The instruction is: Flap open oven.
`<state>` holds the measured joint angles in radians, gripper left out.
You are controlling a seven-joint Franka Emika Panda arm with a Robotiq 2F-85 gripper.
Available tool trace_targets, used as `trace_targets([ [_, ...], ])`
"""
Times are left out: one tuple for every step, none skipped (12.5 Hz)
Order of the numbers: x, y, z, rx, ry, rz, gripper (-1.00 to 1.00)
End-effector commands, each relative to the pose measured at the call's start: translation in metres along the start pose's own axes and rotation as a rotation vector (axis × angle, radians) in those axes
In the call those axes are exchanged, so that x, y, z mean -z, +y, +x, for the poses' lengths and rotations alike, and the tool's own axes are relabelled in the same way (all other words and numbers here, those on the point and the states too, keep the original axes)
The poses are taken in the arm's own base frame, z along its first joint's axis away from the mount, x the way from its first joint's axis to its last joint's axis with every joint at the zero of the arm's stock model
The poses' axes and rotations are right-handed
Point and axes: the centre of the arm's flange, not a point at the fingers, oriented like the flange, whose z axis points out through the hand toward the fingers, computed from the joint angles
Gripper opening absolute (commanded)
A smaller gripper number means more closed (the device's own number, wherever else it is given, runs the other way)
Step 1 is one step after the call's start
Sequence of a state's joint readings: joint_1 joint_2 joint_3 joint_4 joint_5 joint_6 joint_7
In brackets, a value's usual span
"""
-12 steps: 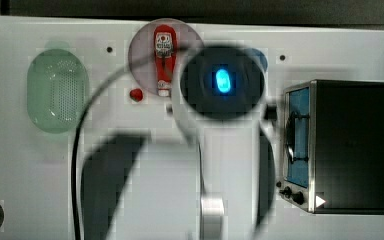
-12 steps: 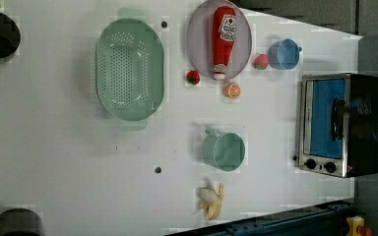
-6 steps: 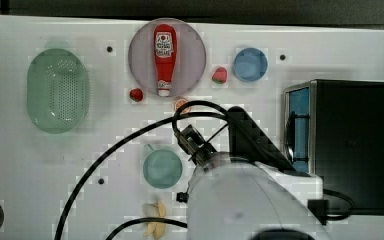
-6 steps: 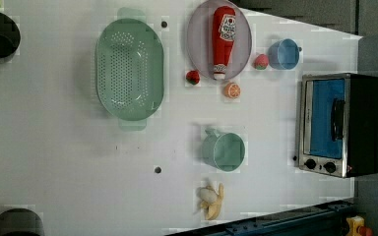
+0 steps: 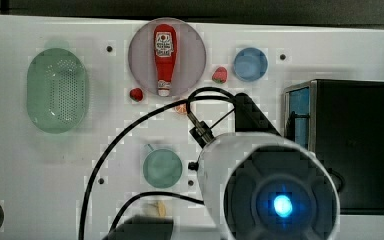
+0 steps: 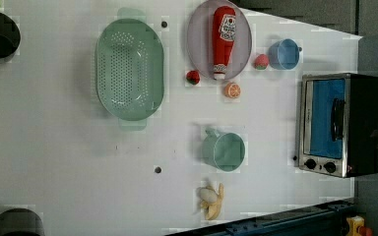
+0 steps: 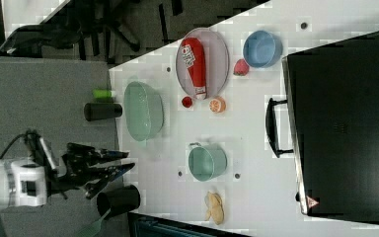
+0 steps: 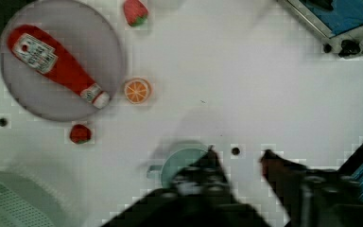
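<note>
Oven (image 6: 339, 124) at the left view's right table edge, door shut: heavy, rigid, hinged glass, best hooked by the stiff bar handle (image 7: 271, 127). Mug (image 6: 223, 151) and orange slice (image 8: 137, 91) nearby. Gripper (image 8: 238, 158) well apart, fingers spread, empty.

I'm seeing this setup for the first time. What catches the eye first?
The oven, a black box with blue glass door shut and a black bar handle, stands at the left view's right edge of the white table. A red ketchup bottle lies on a grey plate near the left view's top, beside a large green colander. In the wrist view, the open gripper hovers above a teal cup.
</note>
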<state>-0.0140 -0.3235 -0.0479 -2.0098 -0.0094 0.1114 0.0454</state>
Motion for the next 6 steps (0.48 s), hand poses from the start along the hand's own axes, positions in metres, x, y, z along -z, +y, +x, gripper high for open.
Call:
trace_targets([
  [-0.001,0.014,0.007,0.029,-0.004,0.006,-0.65],
  [-0.001,0.018,0.013,0.106,0.001,0.015,-0.65],
  [-0.003,0.024,0.022,0.207,0.009,0.027,-0.65],
  [-0.006,0.03,0.031,0.304,0.016,0.037,-0.65],
  [-0.01,0.036,0.042,0.391,0.019,0.043,-0.65],
  [-0.015,0.043,0.053,0.483,0.019,0.045,-0.65],
])
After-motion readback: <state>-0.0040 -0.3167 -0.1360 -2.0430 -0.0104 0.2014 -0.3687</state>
